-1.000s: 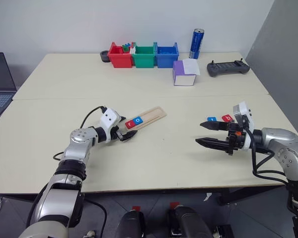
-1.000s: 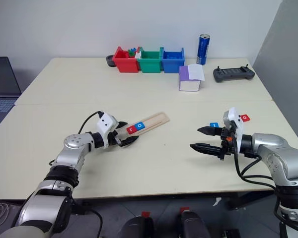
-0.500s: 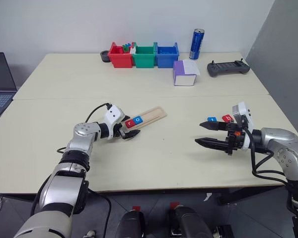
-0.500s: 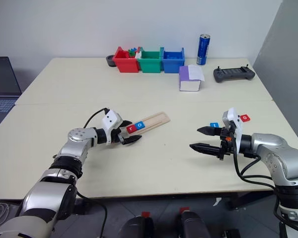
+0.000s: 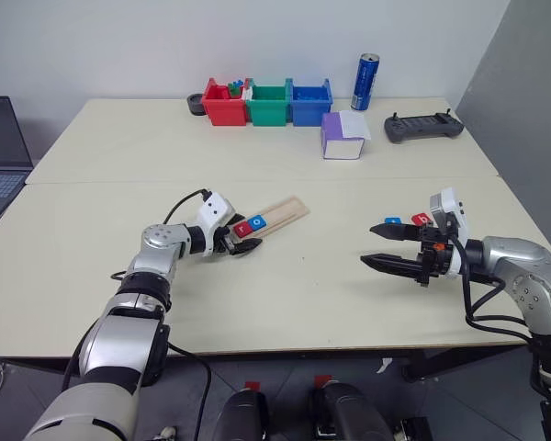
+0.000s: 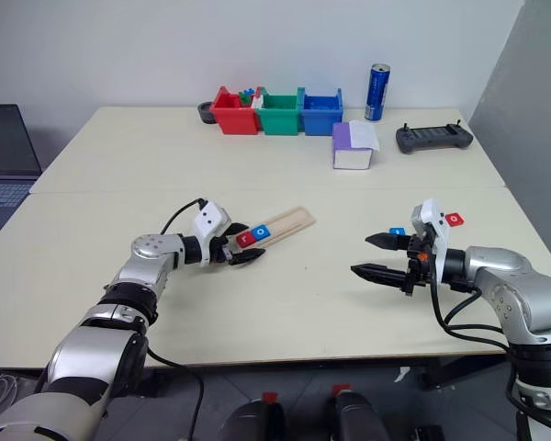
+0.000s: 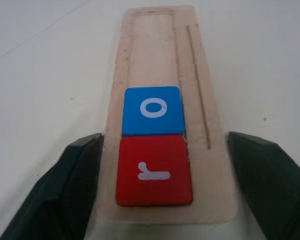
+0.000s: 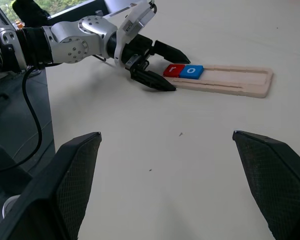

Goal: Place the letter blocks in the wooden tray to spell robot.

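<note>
The wooden tray [image 5: 274, 215] lies slantwise on the worktop [image 5: 285, 285], holding a red r block [image 7: 153, 170] at its near end and a blue o block [image 7: 152, 110] touching it. The left claw [image 7: 160, 185] is open around the tray's near end, one finger [image 7: 65, 185] beside each long edge. The right claw [image 5: 378, 246] hovers well apart, fingers spread, nothing between them. A blue block [image 5: 392, 220] and a red block [image 5: 421, 219] lie on the worktop behind it

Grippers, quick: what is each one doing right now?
Left gripper: open around the end of the tray.
Right gripper: open, holding nothing.
</note>
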